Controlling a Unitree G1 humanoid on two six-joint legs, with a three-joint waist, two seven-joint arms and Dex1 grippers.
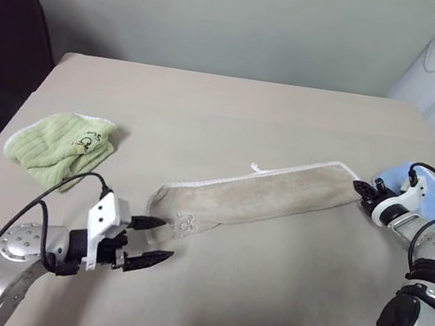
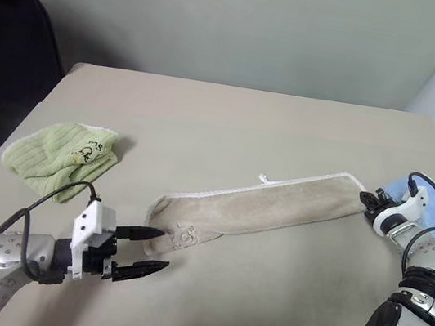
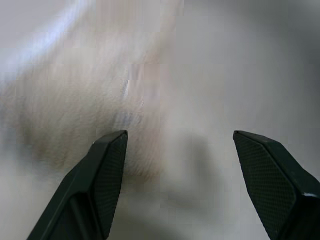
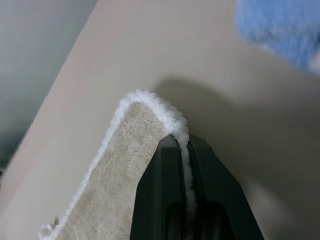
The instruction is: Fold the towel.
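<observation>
A: What's the surface like?

B: A plain, matte beige table (image 1: 234,108) with a rounded far-left corner, set against a pale wall. A dark chair (image 1: 5,38) stands beyond the table's left edge, and something white and curved sits past its far right corner.

A: Nearest the robot?

B: The left gripper (image 1: 153,243), at the near end of the towel. Its two black fingers stand spread apart with nothing between them; the upper fingertip (image 1: 160,223) seems to touch the towel's end, though I can't be sure.

A: And the towel itself?

B: The beige terry towel with white piped edging (image 1: 266,197) lies as a long narrow strip across the middle of the table, slanting from that near-left end up toward the far right. A small embroidered mark (image 1: 184,224) sits near its left end and a little white loop (image 1: 257,168) sticks out of its far long edge.

A: The right side?

B: The right gripper (image 4: 184,145) is clenched on the towel's far-right corner, the piping pinched between its fingers.

A: Anything else?

B: A light-blue fluffy cloth (image 1: 424,189) just right of that corner, and a ribbed light-green cloth (image 1: 61,145) crumpled left of the towel.
</observation>
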